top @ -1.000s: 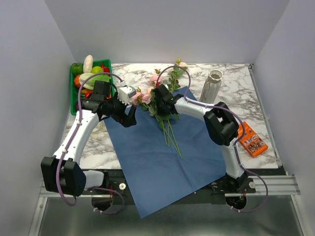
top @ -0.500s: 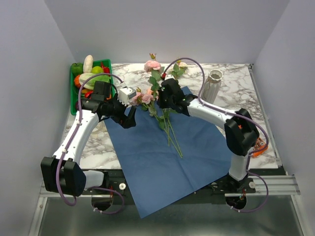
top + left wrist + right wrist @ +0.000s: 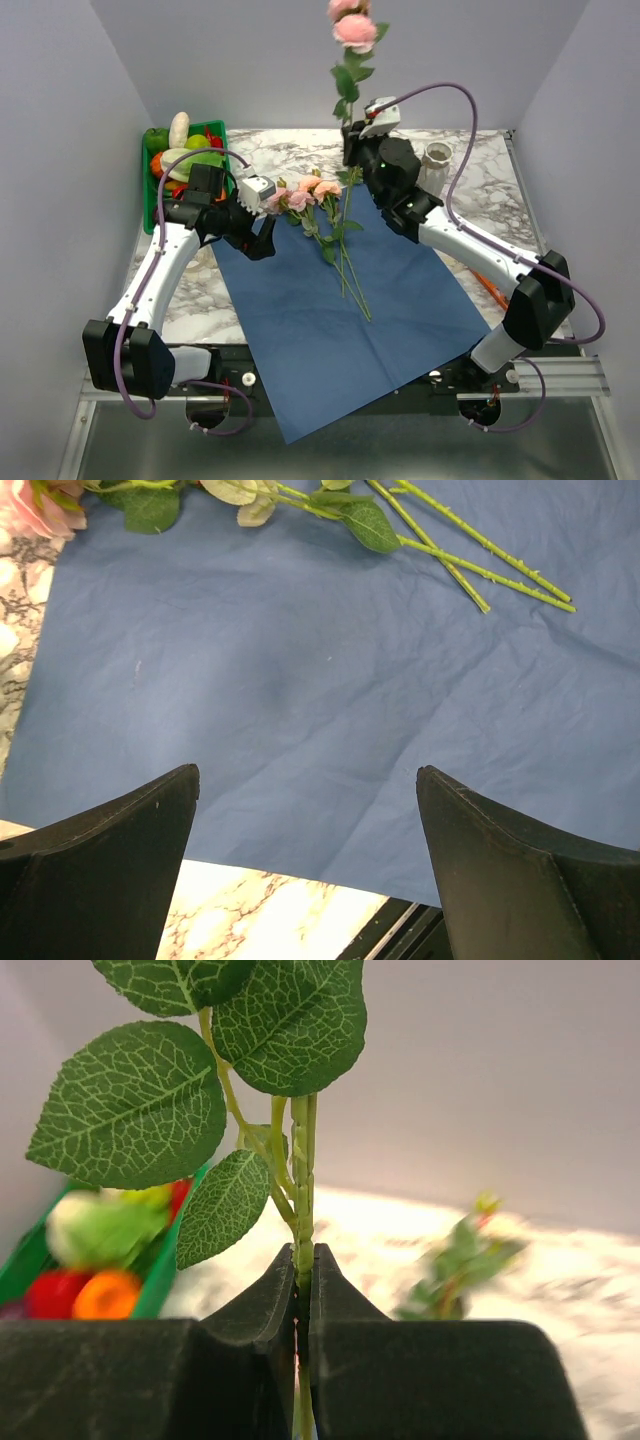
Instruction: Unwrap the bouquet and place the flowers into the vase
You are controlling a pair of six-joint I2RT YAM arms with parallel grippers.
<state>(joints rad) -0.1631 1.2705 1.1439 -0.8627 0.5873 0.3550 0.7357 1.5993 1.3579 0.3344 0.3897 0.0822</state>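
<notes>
Rose (image 3: 355, 30) in the right gripper (image 3: 352, 152) is standing almost upright in the upper middle of the overhead frame, its pink bloom reaching the top edge. The jaws are nearly closed and are pinching the thin green stem (image 3: 303, 1160). The right wrist view shows it clamped between the black fingertips just under a cluster of leaves. The vase (image 3: 436, 168) is standing upright just right of that gripper, near the far side of the table. The other flowers (image 3: 318, 195) are lying at the frame's centre on the opened blue paper sheet (image 3: 330, 310). The left gripper (image 3: 308, 775) is hovering over the sheet with its jaws wide apart, holding nothing.

To do this step well, the stem's lower end probably needs lifting above the vase's flared rim. It then needs lining up over the narrow mouth and lowering straight down. A tilted stem could catch the rim or tip the vase.
</notes>
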